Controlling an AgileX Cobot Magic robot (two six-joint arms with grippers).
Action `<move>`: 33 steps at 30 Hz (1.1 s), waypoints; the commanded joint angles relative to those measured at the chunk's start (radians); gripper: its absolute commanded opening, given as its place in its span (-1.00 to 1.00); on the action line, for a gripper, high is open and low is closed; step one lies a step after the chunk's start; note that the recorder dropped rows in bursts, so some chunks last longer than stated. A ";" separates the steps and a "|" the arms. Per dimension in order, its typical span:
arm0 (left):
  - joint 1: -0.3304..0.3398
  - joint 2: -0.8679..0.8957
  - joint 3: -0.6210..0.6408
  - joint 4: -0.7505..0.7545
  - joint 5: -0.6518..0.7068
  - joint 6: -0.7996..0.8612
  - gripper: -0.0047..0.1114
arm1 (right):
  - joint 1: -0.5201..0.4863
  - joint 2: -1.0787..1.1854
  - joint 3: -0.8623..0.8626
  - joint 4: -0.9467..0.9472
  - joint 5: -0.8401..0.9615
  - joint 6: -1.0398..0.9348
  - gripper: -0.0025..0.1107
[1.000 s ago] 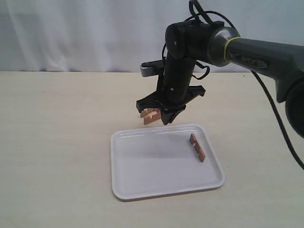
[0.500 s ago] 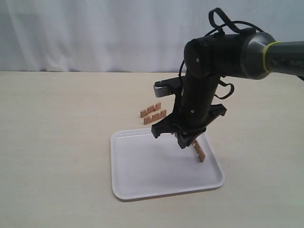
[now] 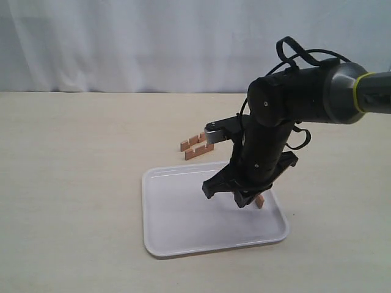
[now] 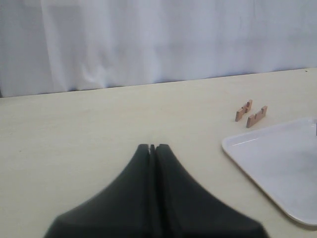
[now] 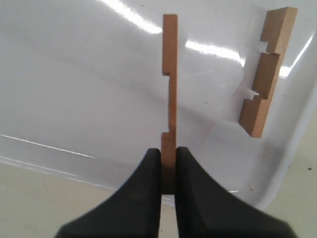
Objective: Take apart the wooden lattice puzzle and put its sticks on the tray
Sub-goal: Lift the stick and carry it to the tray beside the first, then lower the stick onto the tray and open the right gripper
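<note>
The held stick (image 5: 169, 89) is pinched by one end between the jaws of the right gripper (image 5: 168, 163), which press on its two broad faces. Its long axis runs crosswise to the fingers. Beyond and all around its free end lies the white floor of the tray (image 5: 74, 99), so the stick is over the tray and lying about level above it. The exterior view shows the gripper low above the tray's near-right part, but I cannot tell whether the free end already touches the floor. Just beside it, off one jaw's outer side, the stick already on the tray (image 5: 267, 74) lies roughly parallel, apart from the held one, with its notches turned toward it and the tray's rim close behind it. By my judgement, letting go here would lay the held stick on the tray. The bare floor is on the side away from that resting stick, so that is the safer way for it to fall. Outside the tray, past the rim behind the right gripper's wrist, the two sticks on the table (image 3: 197, 146) lie side by side and near each other. The right gripper looks much the nearer to them. The left gripper (image 4: 152, 148) has its jaws pressed together on nothing, with that pair well ahead of its fingertips and off to one side.
</note>
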 commanded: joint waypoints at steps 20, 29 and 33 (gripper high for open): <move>-0.001 0.000 0.002 -0.001 -0.011 -0.003 -0.92 | 0.000 0.042 0.097 -0.108 -0.252 0.118 -0.88; -0.001 0.000 0.002 -0.001 -0.011 -0.003 -0.92 | 0.000 0.067 0.097 -0.142 -0.262 0.154 -0.88; -0.001 0.000 0.002 -0.001 -0.011 -0.003 -0.92 | 0.000 0.067 0.097 -0.142 -0.269 0.154 -0.88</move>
